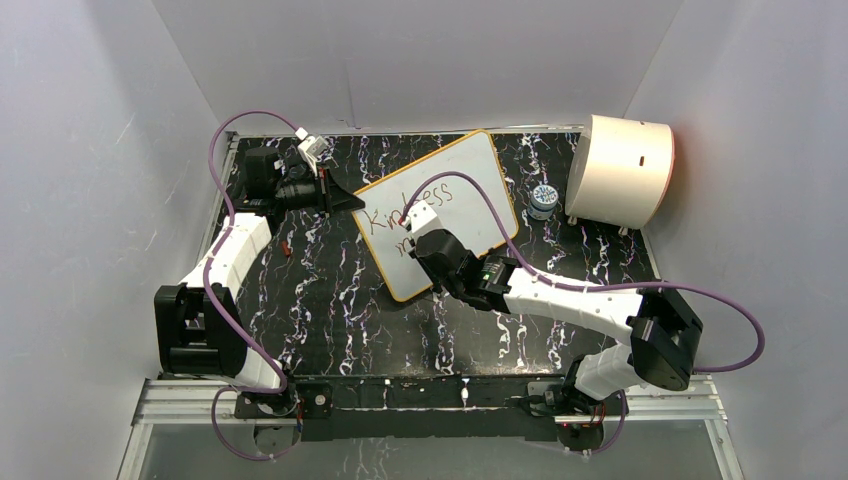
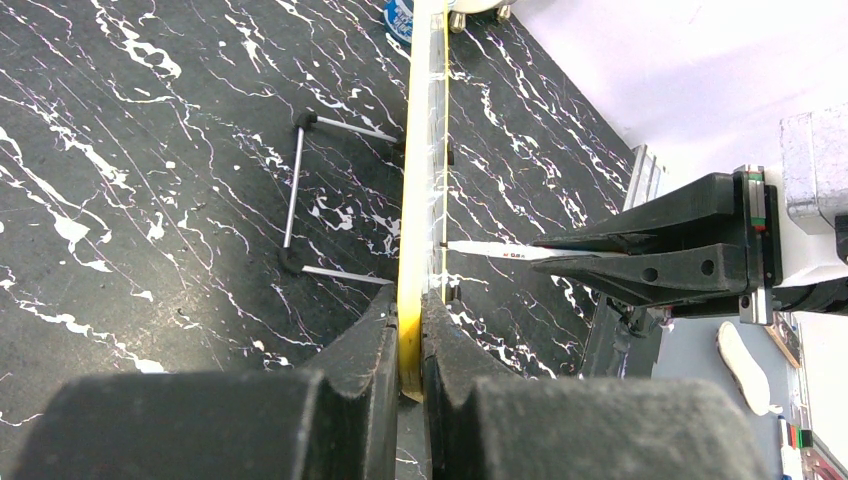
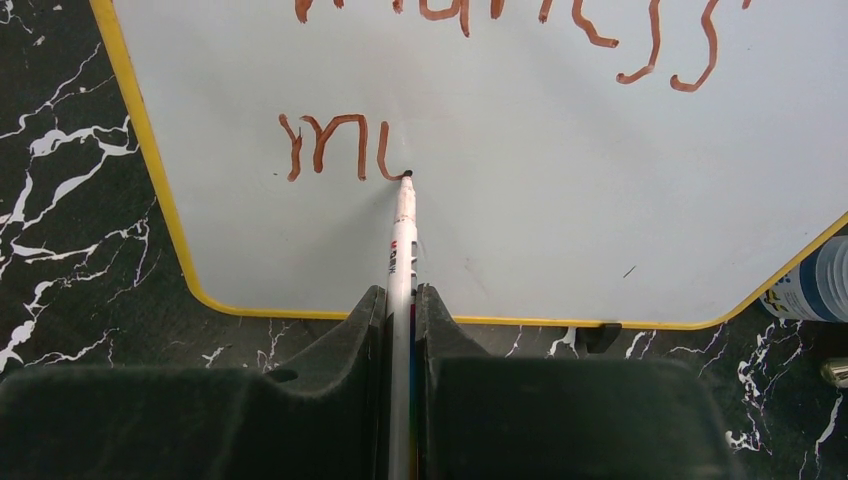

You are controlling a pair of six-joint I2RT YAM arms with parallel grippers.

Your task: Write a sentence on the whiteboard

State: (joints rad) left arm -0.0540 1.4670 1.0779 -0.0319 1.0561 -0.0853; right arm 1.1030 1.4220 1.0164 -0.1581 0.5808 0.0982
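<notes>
Stiffness is the main quality of the whiteboard (image 1: 475, 160): it looks like a thin, rigid, light panel with a slick writing face, so it will probably not bend, but it could slide or tip under pen pressure. It stands tilted on a thin wire stand (image 2: 291, 190) at the middle of the black marbled mat (image 1: 330, 300) that covers the bench, with the cream drum (image 1: 620, 170) and a small blue-labelled jar (image 1: 543, 200) off to its right. The yellow rim is the sensible place to take hold, since a pinch there steadies the panel and stays off the writing. That is where the left claw (image 2: 407, 310) sits, its jaws drawn narrow on either side of the board's near edge. The right claw (image 3: 400, 295) is closed tight around a slim white marker (image 3: 403, 240), which runs straight out between its fingers. The marker's tip touches the board at the foot of the last stroke. The sentence (image 3: 340, 145) is in dark red, with "Kindness" on the upper line and only "mu" begun below it, so most of the second word appears unwritten. The strokes to come likely call for light, even pressure.
</notes>
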